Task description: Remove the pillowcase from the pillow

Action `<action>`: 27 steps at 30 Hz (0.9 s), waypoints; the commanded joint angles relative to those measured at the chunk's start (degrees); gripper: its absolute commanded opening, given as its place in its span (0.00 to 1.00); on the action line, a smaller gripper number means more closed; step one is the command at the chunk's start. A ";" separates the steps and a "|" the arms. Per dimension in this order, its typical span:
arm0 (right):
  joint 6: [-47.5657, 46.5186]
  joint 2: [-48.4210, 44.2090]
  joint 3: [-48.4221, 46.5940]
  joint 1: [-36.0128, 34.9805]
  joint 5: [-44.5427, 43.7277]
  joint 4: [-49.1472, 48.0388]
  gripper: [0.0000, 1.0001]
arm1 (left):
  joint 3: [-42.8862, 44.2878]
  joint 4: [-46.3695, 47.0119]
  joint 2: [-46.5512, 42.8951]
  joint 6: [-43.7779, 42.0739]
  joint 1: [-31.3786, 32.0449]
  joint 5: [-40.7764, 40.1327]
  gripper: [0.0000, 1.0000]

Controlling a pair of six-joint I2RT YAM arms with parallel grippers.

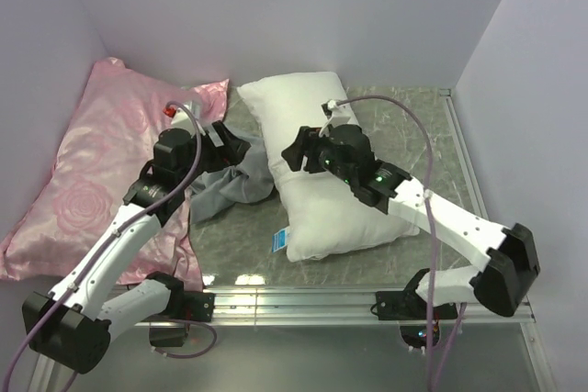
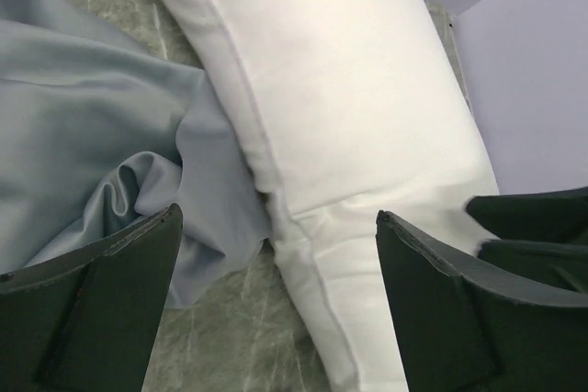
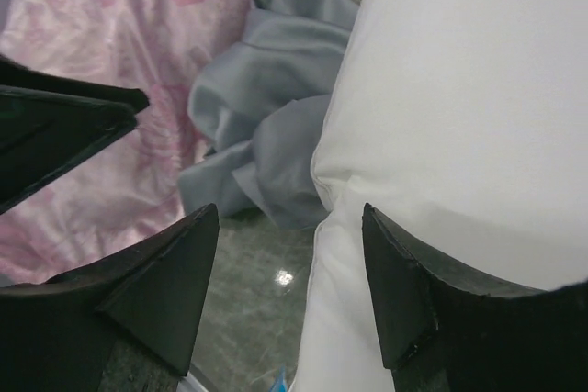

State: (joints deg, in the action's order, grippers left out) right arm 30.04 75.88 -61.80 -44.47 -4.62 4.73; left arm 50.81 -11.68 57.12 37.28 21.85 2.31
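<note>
Your left fingers (image 1: 237, 146) stand wide open w/ nothing between them. In the left wrist view they straddle the line where the pillowcase (image 1: 225, 192) meets the pillow (image 1: 335, 218). Whether the tips touch either one isn't clear.

Right fingers (image 1: 296, 155) are also spread and empty, over the pillow's left edge. Only the tips show in the right wrist view, so you can't tell if they touch it.

The pillowcase is off the pillow. It's a crumpled grey-blue heap on the bench (image 1: 404, 126), between the pink pillow (image 1: 92, 162) and the pillow, touching the pillow's left side. In the top view the left arm hides its upper part, so you can't see its full extent.

The pillow lies bare approx. mid-bench, running far-left to near-right, w/ its middle covered by the right arm. There's a blue tag (image 1: 281, 242) at its near-left corner, print too small to read. The small red bit over the pink pillow is a fitting on the left arm's cable.
</note>
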 commanded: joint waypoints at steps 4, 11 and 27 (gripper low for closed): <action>-1.30 -11.87 -0.96 -0.97 -0.56 2.29 0.80 | 4.03 -3.60 -3.24 -3.26 0.21 -0.02 0.92; -2.27 -19.79 2.91 -1.06 -3.46 5.81 0.83 | 1.50 -1.77 -7.81 -3.18 0.21 0.24 0.95; -2.80 -26.66 8.28 -0.97 -8.21 8.36 0.85 | 1.14 -3.53 -9.22 -4.14 0.21 -1.69 0.95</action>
State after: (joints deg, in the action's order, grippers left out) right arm 28.36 49.93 -53.15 -45.15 -11.51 13.80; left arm 51.99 -16.01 48.27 34.68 21.85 1.45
